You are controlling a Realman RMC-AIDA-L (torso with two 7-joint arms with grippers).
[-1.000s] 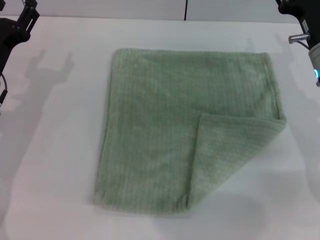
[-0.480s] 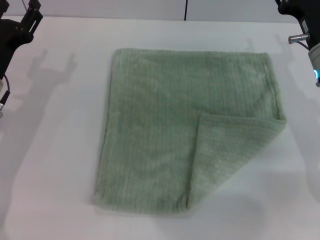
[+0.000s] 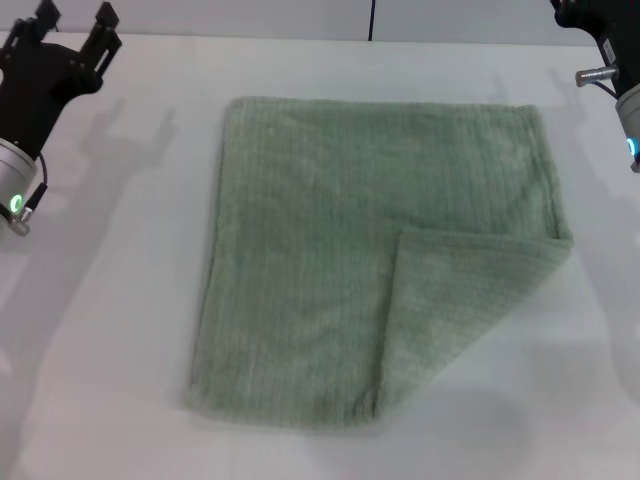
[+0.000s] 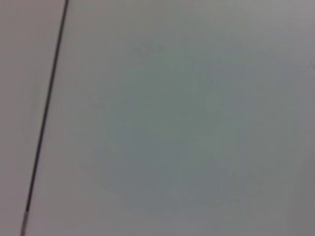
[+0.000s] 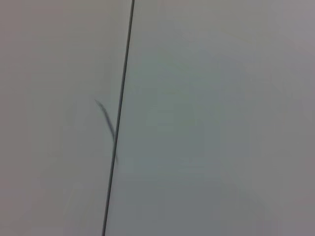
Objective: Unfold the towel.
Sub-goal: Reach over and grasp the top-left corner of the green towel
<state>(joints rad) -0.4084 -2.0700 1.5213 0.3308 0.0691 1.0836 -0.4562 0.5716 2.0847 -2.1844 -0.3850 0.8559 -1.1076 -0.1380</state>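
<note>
Sage-green terry, the towel lies on the white worktop, near-right corner folded over; left gripper hovers far-left with fingers spread, right gripper apparently far-right, fingers unseen.

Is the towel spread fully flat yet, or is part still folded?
Partly folded: the towel lies flat except its near right corner, a triangular flap turned over onto it.

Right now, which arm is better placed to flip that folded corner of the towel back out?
Probably the right. The towel's folded corner lies on the robot's right, below the right gripper at the far right edge. The left gripper, open, hovers far left, with the whole towel between it and the flap.
</note>
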